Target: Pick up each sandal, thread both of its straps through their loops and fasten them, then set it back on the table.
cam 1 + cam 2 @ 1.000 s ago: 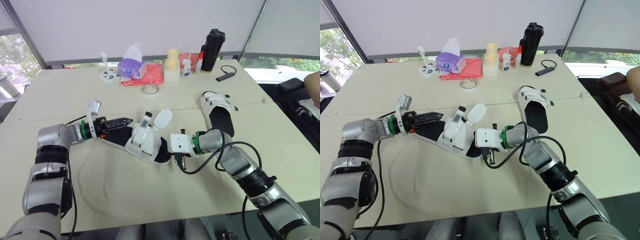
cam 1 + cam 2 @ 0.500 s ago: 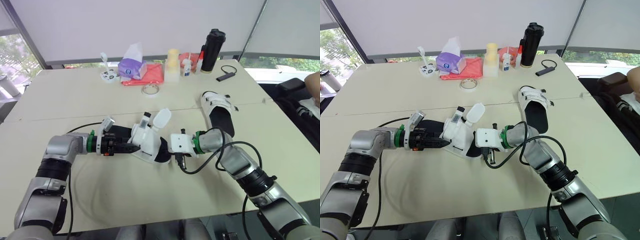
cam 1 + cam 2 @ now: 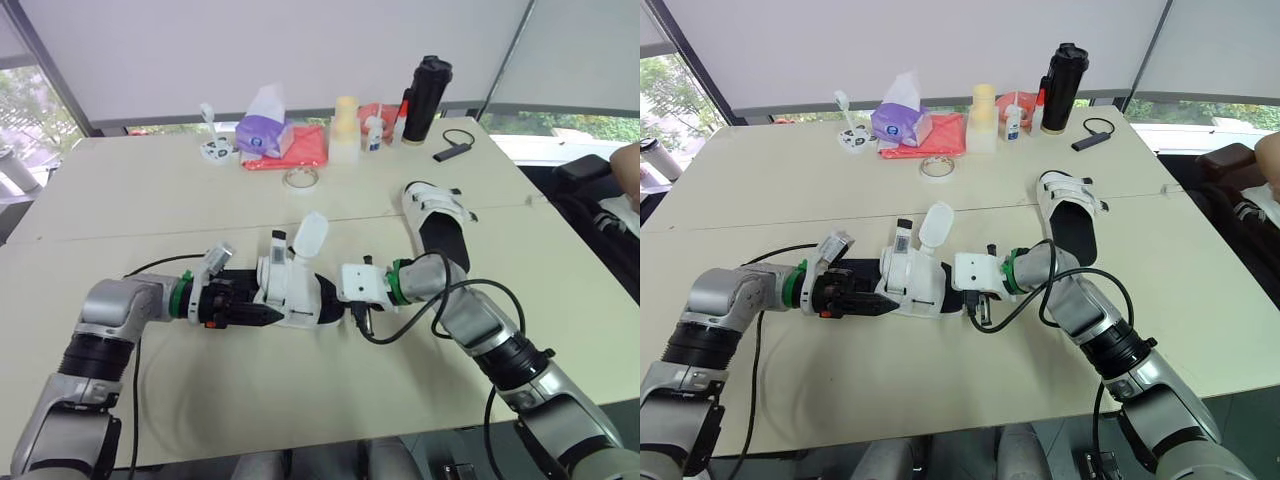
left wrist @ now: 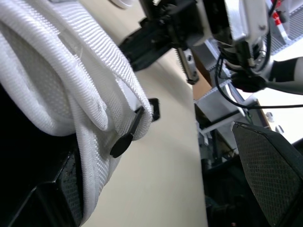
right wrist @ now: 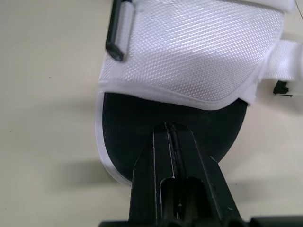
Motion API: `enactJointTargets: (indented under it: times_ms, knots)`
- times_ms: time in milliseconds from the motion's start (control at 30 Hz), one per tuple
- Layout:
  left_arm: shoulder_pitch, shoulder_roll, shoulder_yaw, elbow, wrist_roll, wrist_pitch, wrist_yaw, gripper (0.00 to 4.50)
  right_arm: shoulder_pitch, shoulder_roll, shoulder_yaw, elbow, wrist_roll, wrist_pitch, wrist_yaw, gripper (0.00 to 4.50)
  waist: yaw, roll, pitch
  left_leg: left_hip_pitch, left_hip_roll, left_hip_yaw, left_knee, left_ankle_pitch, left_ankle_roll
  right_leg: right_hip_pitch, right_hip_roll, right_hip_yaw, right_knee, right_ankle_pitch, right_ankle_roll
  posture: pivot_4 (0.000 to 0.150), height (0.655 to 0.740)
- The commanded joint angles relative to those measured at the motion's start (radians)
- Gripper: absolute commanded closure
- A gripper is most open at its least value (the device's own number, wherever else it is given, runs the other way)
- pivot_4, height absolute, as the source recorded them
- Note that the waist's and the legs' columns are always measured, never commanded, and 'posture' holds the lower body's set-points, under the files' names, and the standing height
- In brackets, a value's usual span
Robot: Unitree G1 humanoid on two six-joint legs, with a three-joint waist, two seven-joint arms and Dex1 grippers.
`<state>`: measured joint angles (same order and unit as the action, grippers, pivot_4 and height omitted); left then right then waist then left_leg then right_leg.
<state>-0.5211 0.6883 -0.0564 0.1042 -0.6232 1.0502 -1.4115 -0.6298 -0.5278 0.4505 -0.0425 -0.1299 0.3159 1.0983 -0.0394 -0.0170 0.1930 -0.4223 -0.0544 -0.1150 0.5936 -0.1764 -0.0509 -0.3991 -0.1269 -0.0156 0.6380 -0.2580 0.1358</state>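
Observation:
A white sandal with a black sole lies on the table in front of me. Its two straps stand up loose. My right gripper is shut on the toe end of the black sole. My left gripper is open at the sandal's heel side, level with the table. One mesh-padded finger stands clear of the sandal, while the white webbing rests against the other. A second white sandal lies flat at the right, and its straps look closed.
Along the far edge stand a purple tissue pack on a red cloth, a tape roll, a pale cylinder, a small bottle and a black flask. A person's hand shows at the right edge.
My left gripper has swung from the sandal's far left side in to its near heel side. The sandal has turned in my right gripper, so it now lies more level across the table.

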Motion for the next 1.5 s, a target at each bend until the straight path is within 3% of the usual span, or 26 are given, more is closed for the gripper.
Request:
enactJointTargets:
  times_ms: [33, 333, 633, 967, 1267, 1500]
  knots:
    - [0.023, 0.018, 0.042, -0.098, -0.073, 0.04, 0.017, 0.03, -0.005, 0.026, -0.039, -0.098, 0.101, 0.073, 0.04, 4.5, -0.001, 0.0, 0.0, -0.001, 0.0, 0.0, 0.0, 0.0, 0.0, -0.001, 0.0, 0.0, 0.0, 0.0, 0.0, 0.15, 0.74]
    - [0.041, 0.014, 0.069, -0.131, -0.134, 0.07, 0.087, 0.03, 0.021, 0.06, -0.021, -0.083, 0.169, 0.094, 0.051, 4.5, 0.0, 0.0, 0.0, -0.004, 0.0, 0.0, 0.0, 0.0, 0.0, -0.004, 0.0, 0.0, 0.001, 0.0, 0.0, 0.15, 0.74]
    - [0.128, 0.008, 0.056, -0.231, -0.165, 0.068, 0.141, 0.03, 0.062, 0.049, 0.033, 0.062, 0.066, -0.061, -0.02, 4.5, -0.002, 0.0, 0.0, -0.004, 0.0, 0.001, 0.0, 0.0, 0.0, -0.005, 0.0, 0.001, 0.001, 0.0, 0.0, 0.15, 0.74]
    - [0.195, 0.008, 0.077, -0.328, -0.237, 0.097, 0.218, 0.03, 0.033, 0.044, -0.009, 0.088, 0.073, -0.105, -0.049, 4.5, 0.0, 0.0, 0.0, -0.003, 0.0, 0.001, 0.001, 0.0, 0.0, -0.004, 0.0, 0.001, 0.001, 0.001, -0.002, 0.15, 0.74]
    - [0.277, 0.106, -0.005, -0.261, -0.07, -0.093, 0.203, 0.03, 0.059, 0.029, 0.041, 0.101, 0.021, -0.119, -0.038, 4.5, 0.003, 0.001, -0.001, -0.002, 0.0, 0.001, 0.001, 0.0, 0.0, -0.003, 0.0, 0.001, 0.0, -0.001, -0.005, 0.15, 0.74]
    - [0.331, 0.158, 0.113, -0.215, -0.091, -0.137, 0.23, 0.03, 0.065, 0.026, 0.053, 0.108, 0.004, -0.119, -0.031, 4.5, 0.003, 0.004, -0.003, 0.004, 0.001, 0.0, -0.001, 0.0, 0.0, 0.003, 0.0, 0.001, -0.002, -0.002, -0.006, 0.15, 0.74]
